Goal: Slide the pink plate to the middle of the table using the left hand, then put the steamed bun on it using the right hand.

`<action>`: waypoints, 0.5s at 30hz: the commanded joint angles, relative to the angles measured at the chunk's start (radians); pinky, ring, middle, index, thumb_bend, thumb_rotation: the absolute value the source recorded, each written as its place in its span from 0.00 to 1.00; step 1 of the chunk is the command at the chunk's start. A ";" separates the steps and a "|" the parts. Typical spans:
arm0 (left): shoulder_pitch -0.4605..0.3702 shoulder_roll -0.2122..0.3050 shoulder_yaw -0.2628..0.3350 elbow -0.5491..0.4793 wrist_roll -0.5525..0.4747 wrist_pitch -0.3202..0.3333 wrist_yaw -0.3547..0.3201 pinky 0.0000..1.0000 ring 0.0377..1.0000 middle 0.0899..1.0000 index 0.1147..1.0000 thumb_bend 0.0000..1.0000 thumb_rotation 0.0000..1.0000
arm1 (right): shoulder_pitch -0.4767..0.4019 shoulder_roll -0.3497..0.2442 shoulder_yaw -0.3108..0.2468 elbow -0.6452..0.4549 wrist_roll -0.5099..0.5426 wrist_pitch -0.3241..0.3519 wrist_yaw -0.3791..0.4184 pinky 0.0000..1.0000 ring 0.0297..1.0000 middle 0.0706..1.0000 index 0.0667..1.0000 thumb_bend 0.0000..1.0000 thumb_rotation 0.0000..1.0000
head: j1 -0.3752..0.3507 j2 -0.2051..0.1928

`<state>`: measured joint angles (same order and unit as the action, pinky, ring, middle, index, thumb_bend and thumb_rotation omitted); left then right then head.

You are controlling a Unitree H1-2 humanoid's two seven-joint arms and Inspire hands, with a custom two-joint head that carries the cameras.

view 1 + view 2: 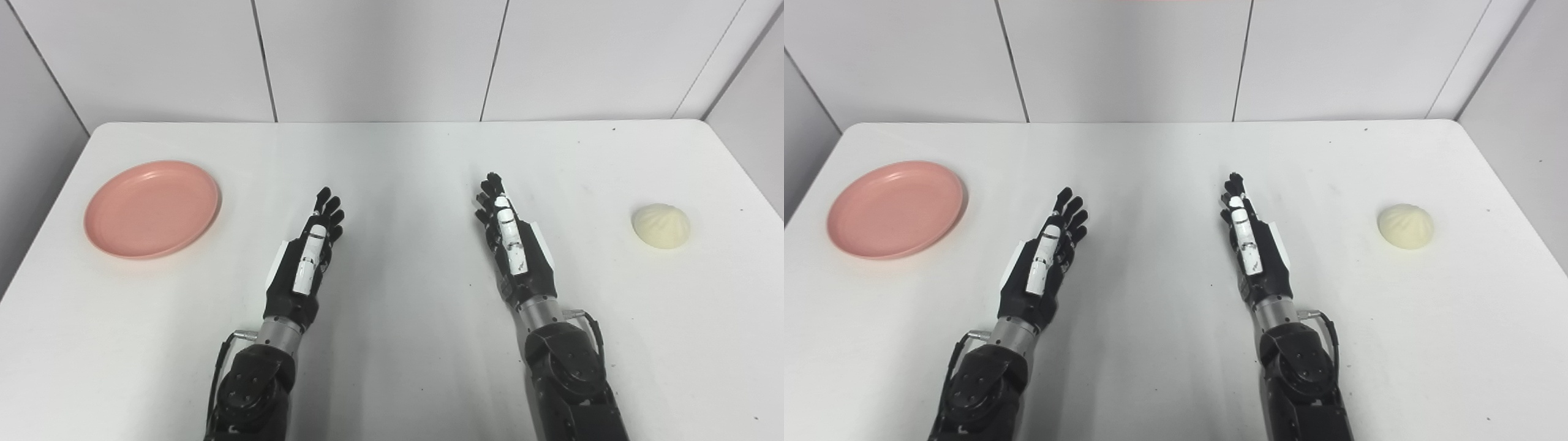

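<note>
so, step: nothing begun, plate slide comes first
left hand (309,254): fingers spread, empty
right hand (511,245): likewise empty
pink plate (152,208): far left
steamed bun (661,225): far right
next: left hand reaches leftward to the plate rim

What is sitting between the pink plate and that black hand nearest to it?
Nothing: only bare table separates the pink plate from the left hand, in both eye views.

Spreading wide and white across most of the view: table (392,153), rounded at both far corners, carrying scattered dark specks (thickest toward the far right corner). Rising just behind the far edge: pale panelled wall (380,55), split by thin dark seams. Closing in along both side edges: grey wall panels.
</note>
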<state>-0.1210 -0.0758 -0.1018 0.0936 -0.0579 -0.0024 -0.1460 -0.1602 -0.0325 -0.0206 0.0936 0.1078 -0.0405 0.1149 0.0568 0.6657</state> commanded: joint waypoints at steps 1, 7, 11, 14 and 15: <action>0.052 0.017 0.005 0.041 -0.002 0.060 0.004 1.00 0.99 1.00 1.00 0.33 1.00 | 0.042 0.000 -0.001 0.040 0.006 0.000 -0.001 1.00 1.00 1.00 1.00 0.20 1.00 | 0.002 -0.002; 0.052 0.018 0.006 0.046 -0.006 0.054 0.001 1.00 0.99 1.00 1.00 0.33 1.00 | 0.040 0.000 -0.003 0.048 0.004 -0.007 -0.001 1.00 1.00 1.00 1.00 0.21 1.00 | 0.002 -0.003; 0.051 0.018 0.005 0.049 -0.002 0.049 0.003 1.00 0.99 1.00 1.00 0.32 1.00 | 0.044 0.002 -0.003 0.036 0.008 0.004 -0.001 1.00 1.00 1.00 1.00 0.21 1.00 | 0.002 -0.003; 0.052 0.018 0.006 0.049 -0.003 0.049 0.002 1.00 0.99 1.00 1.00 0.32 1.00 | 0.044 0.001 -0.002 0.035 0.006 0.007 -0.002 1.00 1.00 1.00 1.00 0.20 1.00 | 0.004 -0.005; 0.051 0.018 0.005 0.050 -0.002 0.048 0.002 1.00 0.99 1.00 1.00 0.32 1.00 | 0.044 0.001 -0.002 0.037 0.003 0.002 -0.004 1.00 1.00 1.00 1.00 0.21 1.00 | 0.005 -0.005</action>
<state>-0.1210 -0.0757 -0.1019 0.0935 -0.0580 -0.0022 -0.1464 -0.1592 -0.0324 -0.0206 0.0920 0.1065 -0.0401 0.1136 0.0613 0.6612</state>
